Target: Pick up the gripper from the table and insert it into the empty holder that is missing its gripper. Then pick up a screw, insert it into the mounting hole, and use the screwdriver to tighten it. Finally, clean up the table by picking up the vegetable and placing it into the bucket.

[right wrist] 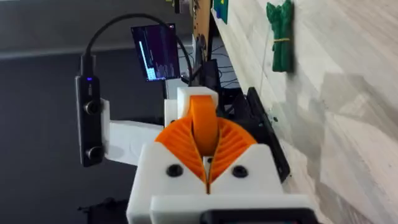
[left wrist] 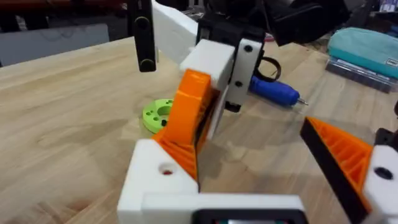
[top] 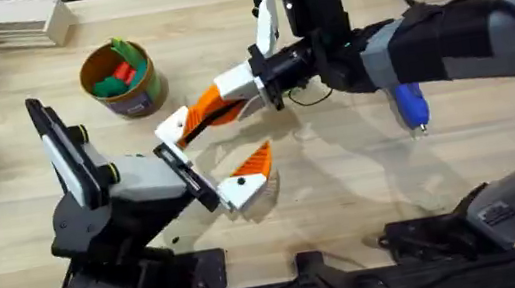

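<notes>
Clamping the orange gripper point(right wrist: 204, 127), the right claw point(right wrist: 205, 163); left claw point(left wrist: 261, 186) apart.

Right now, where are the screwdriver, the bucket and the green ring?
Screwdriver point(top: 412, 105), overhead view, blue body.
Bucket point(top: 135, 99), overhead view, tan side wall.
Green ring point(left wrist: 155, 114), left wrist view, flat top face.

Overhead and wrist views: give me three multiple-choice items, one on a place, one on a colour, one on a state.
1. Where is the blue screwdriver? A) on the table B) in the bucket C) in the left tool
2. What colour is the ring? A) red B) lime green C) white
3. The right tool is: A) open B) shut on the screwdriver C) shut on the orange tip

Answers: 1A, it lies flat on the wood; 2B, the left wrist view shows it; 3C, the tip sits pinched in it.
</notes>
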